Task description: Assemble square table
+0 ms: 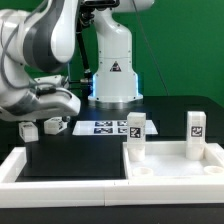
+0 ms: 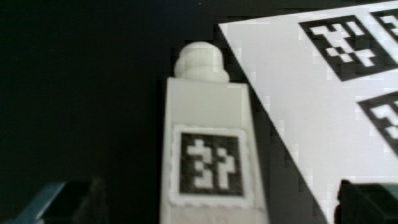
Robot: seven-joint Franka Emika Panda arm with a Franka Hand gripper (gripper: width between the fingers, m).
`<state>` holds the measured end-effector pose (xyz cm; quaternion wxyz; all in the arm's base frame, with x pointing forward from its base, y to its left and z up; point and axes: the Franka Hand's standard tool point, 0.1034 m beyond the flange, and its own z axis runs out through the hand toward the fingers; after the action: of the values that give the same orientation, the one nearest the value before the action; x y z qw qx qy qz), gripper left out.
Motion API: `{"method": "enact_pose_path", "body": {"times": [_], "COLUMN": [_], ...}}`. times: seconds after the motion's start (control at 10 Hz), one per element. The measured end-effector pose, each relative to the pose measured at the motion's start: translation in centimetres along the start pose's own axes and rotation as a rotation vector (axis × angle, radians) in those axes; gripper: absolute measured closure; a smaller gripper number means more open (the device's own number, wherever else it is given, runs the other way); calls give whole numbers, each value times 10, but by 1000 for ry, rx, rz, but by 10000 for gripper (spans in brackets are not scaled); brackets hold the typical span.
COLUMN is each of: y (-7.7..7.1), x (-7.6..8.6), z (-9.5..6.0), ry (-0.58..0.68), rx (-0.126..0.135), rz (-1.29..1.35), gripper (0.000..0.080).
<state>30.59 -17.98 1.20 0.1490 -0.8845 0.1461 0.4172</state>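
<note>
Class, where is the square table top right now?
The square table top sits at the exterior view's lower right, nearer the camera than the marker board, with one upright leg and a second leg at its far corners.

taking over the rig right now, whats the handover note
Pincer: open, holding nothing, hovers over the loose legs.
Top: lies flat at the exterior view's right.
Upright legs: two, standing at the top's far corners; how firmly they are seated cannot be told.
Loose legs: two, lying on the black surface, at the exterior view's left of the marker board. The wrist view shows one right below the pincer.
Done: two legs placed.
Left: probably grasp each loose leg and fit it in a near corner.
</note>
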Motion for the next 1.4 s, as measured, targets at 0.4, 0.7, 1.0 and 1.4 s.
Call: {"method": "enact_pose_path", "body": {"times": [0.4,0.7,1.0,1.4], "y": [0,0,0,0], "x": [1,1,0,0], "z": [2,2,2,2], "ry": [-15,-15,-19,-19], "rx": [2,2,3,3], "rz": [17,17,17,17], "gripper": [150,276,511,511]}}
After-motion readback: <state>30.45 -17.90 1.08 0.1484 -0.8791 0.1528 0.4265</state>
